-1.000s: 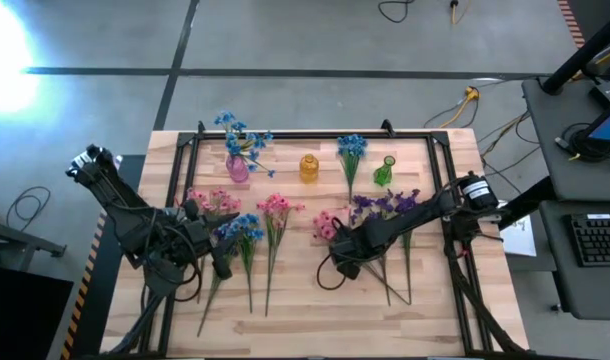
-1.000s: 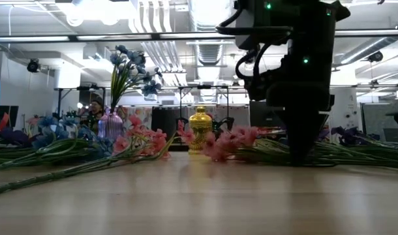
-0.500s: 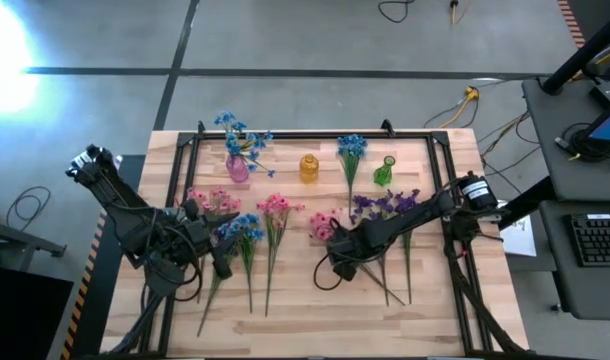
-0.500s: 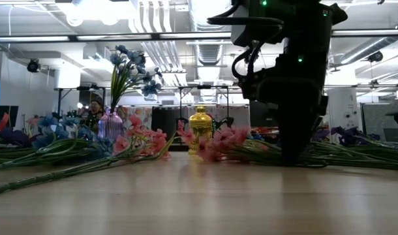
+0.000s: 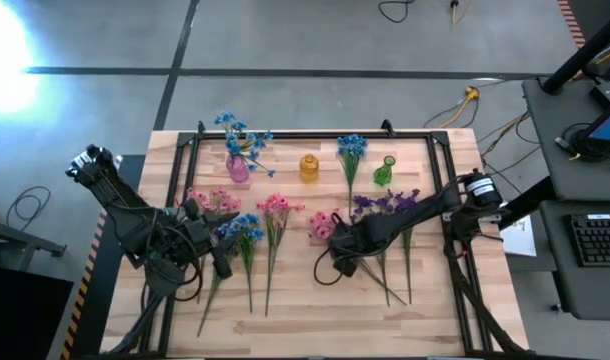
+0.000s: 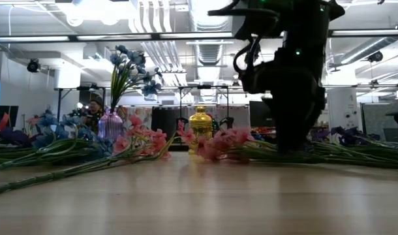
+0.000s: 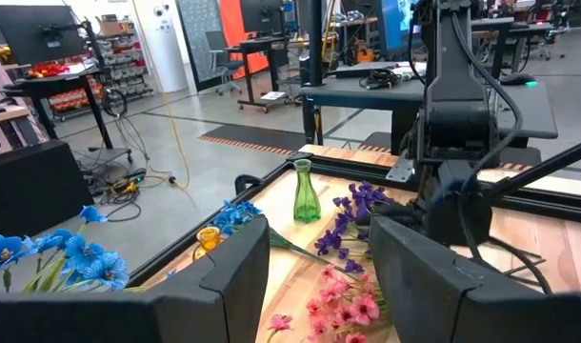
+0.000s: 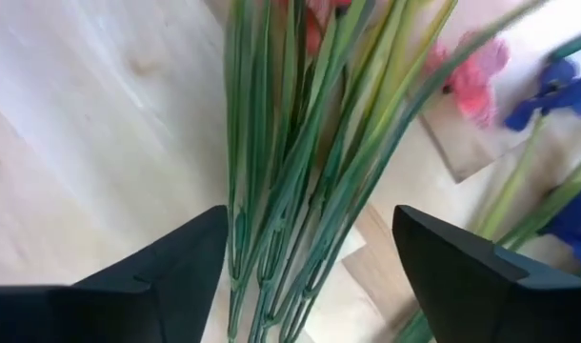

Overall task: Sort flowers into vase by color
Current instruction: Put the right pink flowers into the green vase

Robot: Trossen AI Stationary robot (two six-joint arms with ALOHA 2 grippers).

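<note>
Table (image 5: 315,300) of pale wood, seen from above, with two dark arms; clock directions are taken from its centre. Right gripper (image 5: 341,256), just right of centre at 3 o'clock, hangs low over the pink stems (image 8: 300,181), its fingers (image 8: 148,272) spread wide with the bundle between them and nothing held. Left gripper (image 5: 225,262), at 9 o'clock, waits beside the blue flowers (image 5: 243,228), fingers (image 7: 238,276) likewise apart and empty. Loose flowers lie flat across the middle: pink sprigs (image 5: 275,208) at 10 o'clock, purple sprigs (image 5: 383,204) at 2 o'clock. Pink vase (image 5: 237,167) at 11 o'clock already holds blue blossoms; yellow vase (image 5: 308,167) and green vase (image 5: 384,172) stand along 12 to 1 o'clock. Stems look light, thin and springy, likely to slip or fan out; a grasp at mid-stem, below the blossoms, would probably spare the soft heads.
</note>
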